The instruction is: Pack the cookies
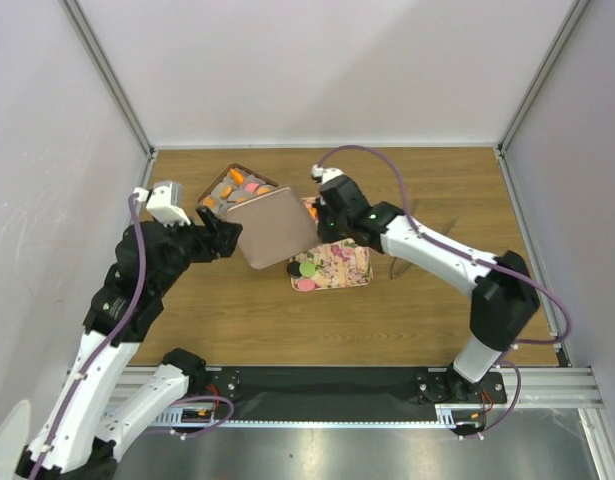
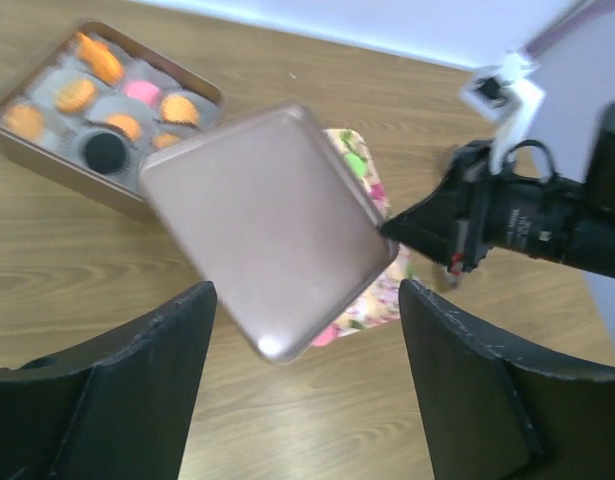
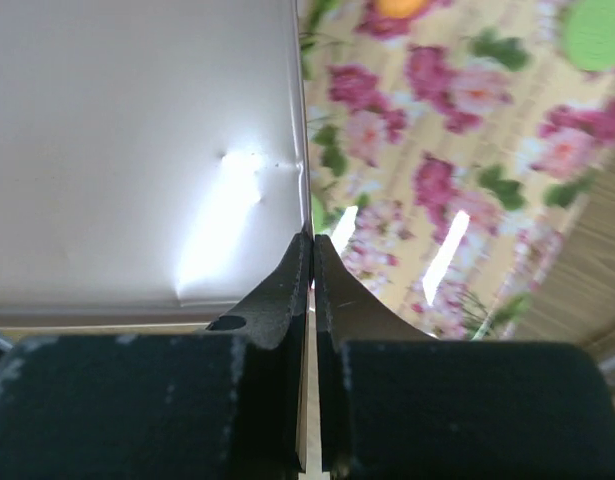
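Observation:
Orange, pink and black cookies (image 2: pixel 75 95) lie in white paper cups inside a brown tin box (image 2: pixel 47 150). More cookies (image 1: pixel 307 270), among them a green one (image 3: pixel 597 30), rest on the floral tray (image 1: pixel 347 268). A flat brown tin lid (image 1: pixel 277 228) hangs tilted between box and tray. My right gripper (image 3: pixel 310 245) is shut on the lid's right edge. My left gripper (image 2: pixel 307 340) stands open just short of the lid's near corner (image 2: pixel 262 345), touching nothing.
The wooden table (image 1: pixel 407 310) is walled by white panels at the back and both sides. The box (image 1: pixel 232 187) sits at the back left, the tray beside it to the right. The right arm (image 1: pixel 437 255) reaches diagonally over the table's right half.

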